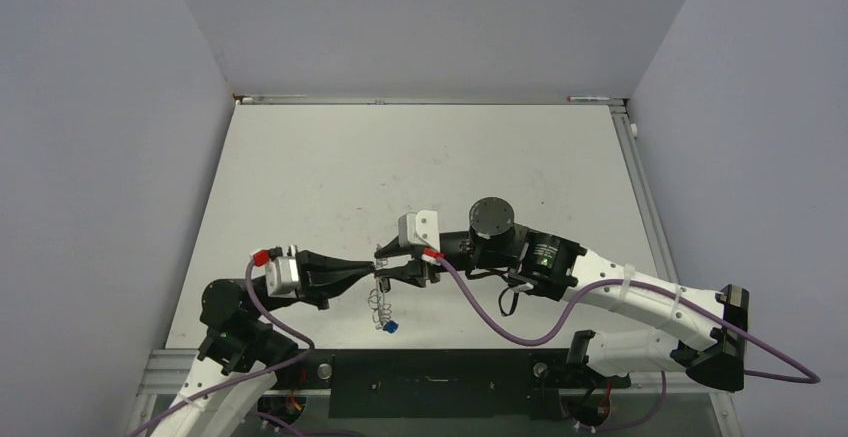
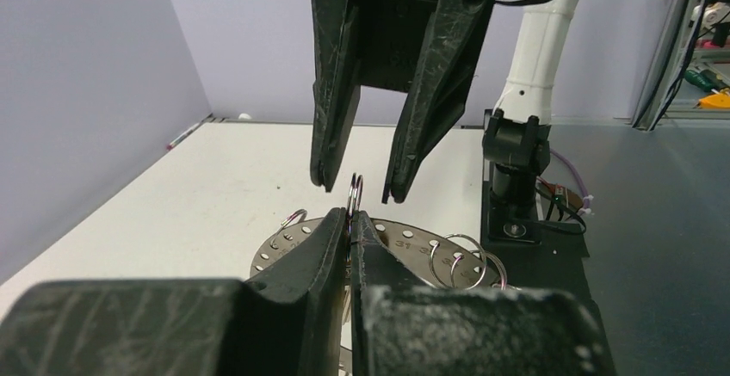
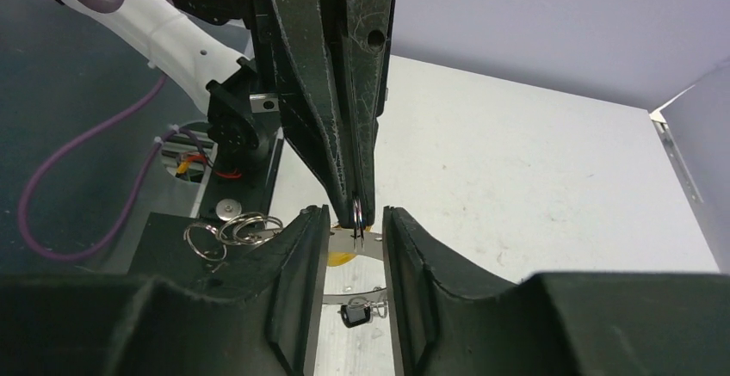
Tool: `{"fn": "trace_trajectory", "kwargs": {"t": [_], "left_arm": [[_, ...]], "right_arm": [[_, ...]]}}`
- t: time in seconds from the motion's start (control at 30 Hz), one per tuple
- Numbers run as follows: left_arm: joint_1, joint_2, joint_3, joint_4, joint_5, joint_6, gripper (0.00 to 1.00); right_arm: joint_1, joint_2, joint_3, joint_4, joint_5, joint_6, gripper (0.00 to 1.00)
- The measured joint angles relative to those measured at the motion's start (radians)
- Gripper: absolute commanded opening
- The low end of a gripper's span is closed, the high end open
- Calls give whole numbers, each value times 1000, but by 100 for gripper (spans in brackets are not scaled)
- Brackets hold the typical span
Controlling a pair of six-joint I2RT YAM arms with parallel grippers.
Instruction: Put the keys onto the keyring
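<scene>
Keys (image 1: 381,309) first: they bunch just under where the arms meet, blue key (image 1: 391,327) nearest the bases, yellow-orange key (image 3: 341,260) right below the pinch. They dangle well clear of the surface (image 1: 400,177). Your left end effector (image 2: 349,219) is clamped on the keyring (image 2: 354,188), which stands upright with its plane along the line between the arms. Beyond it, your right end effector (image 3: 355,216) faces in head-on, jaws slightly apart, one finger either side of the ring, gripping nothing.
</scene>
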Motion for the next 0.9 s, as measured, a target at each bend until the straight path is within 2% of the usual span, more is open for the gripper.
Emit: {"fn": "trace_trajectory", "kwargs": {"t": [0.07,0.2,0.63,0.9], "left_arm": [[2,-2,1,-35,-9,16,0],[3,-4,3,-82,-23,37,0],[3,30,19,-170,-47,86,0],[3,60,19,-183,-46,91,0]], "right_arm": [[0,0,2,-12,17,-5,42],[0,0,19,-56,55,-27,43],[0,19,254,-409,134,-179,37],[0,138,324,-565,145,-249,34]]}}
